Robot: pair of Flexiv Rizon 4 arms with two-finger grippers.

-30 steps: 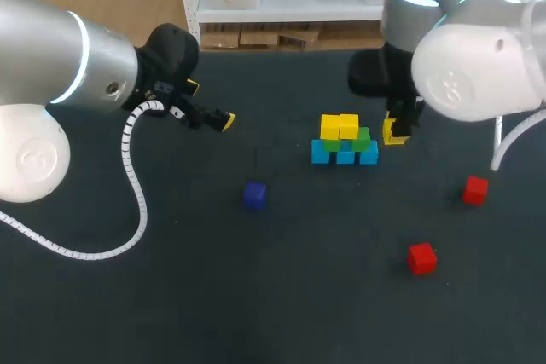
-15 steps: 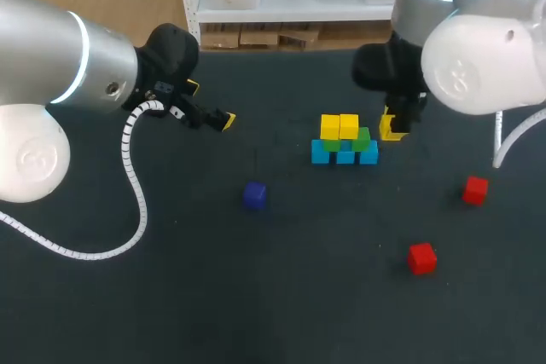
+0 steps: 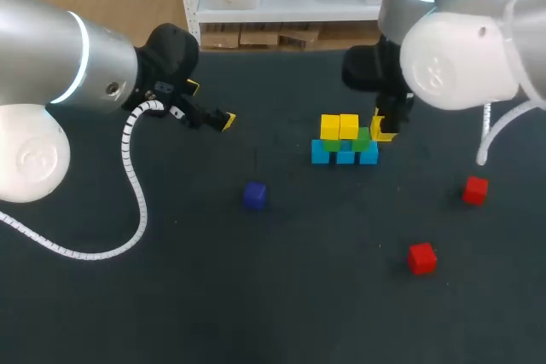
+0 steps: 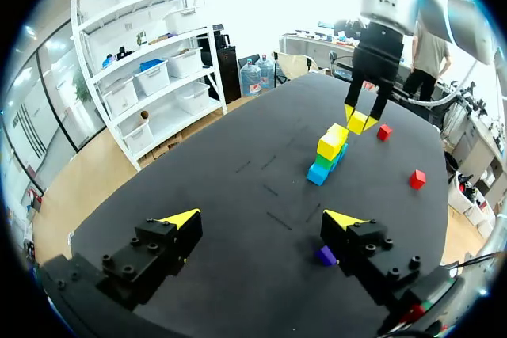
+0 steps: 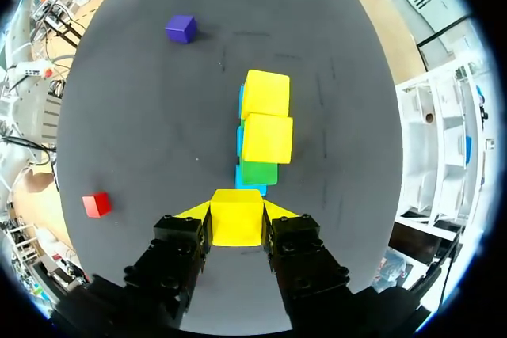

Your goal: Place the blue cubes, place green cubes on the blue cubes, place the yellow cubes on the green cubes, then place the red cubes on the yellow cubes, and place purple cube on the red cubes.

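Holding a small yellow cube (image 5: pixel 237 218) between both fingers, the right claw (image 3: pixel 381 128) hung just beside the uncovered green cube (image 5: pixel 259 172) of the stack (image 3: pixel 341 141) on the dark tabletop (image 3: pixel 256 296), which had blue cubes (image 3: pixel 344 155) at the bottom. The left claw (image 4: pixel 261 218) stood open, well apart from the stack.

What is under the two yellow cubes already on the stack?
Green cubes, resting on a row of blue cubes. One green top at the right end is bare; those beneath the two yellow cubes are mostly covered, so their count is unclear.
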